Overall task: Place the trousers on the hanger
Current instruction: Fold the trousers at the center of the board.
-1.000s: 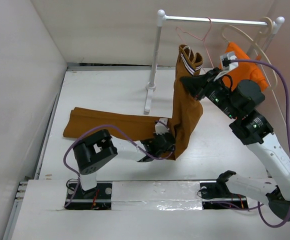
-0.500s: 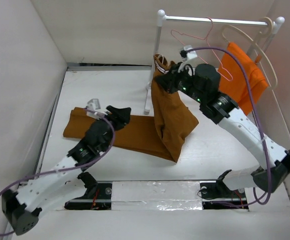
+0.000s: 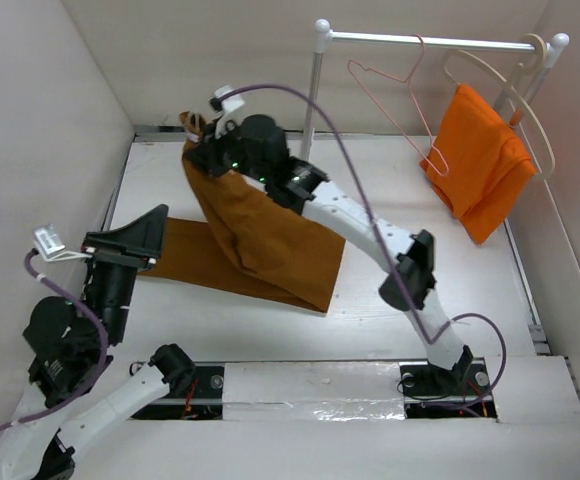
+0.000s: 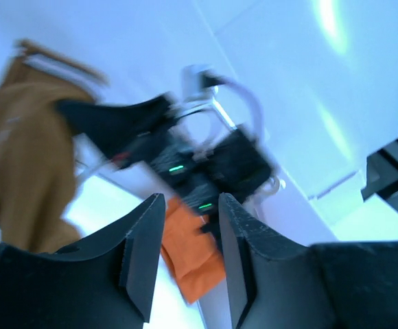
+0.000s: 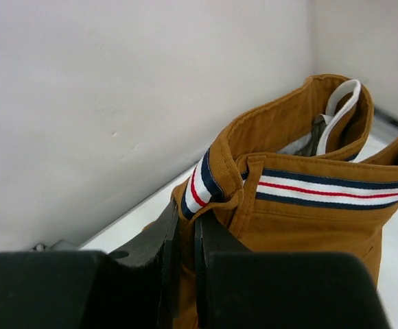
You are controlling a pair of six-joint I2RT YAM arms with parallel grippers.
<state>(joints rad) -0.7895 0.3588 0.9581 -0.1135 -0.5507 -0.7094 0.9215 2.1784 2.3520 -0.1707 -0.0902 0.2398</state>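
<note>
The ochre-brown trousers (image 3: 265, 235) hang by their striped waistband from my right gripper (image 3: 202, 152) at the far left. Their lower part lies folded on the white table (image 3: 410, 270). In the right wrist view my right gripper (image 5: 185, 221) is shut on the waistband edge of the trousers (image 5: 309, 212). My left gripper (image 3: 153, 226) is open and empty, raised at the near left, apart from the cloth. In its wrist view the left gripper (image 4: 189, 205) faces the hanging trousers (image 4: 24, 164) and the right arm. The pink hanger (image 3: 395, 100) hangs empty on the rail.
A white rail stand (image 3: 313, 110) rises at the back, its foot on the table. A cream hanger (image 3: 515, 90) carrying a bright orange garment (image 3: 482, 160) hangs at the rail's right end. White walls close in on the left, back and right.
My right gripper has carried the waistband leftward, from near the rail to the far left corner. My left arm has drawn back from the trouser leg toward the near left and risen.
</note>
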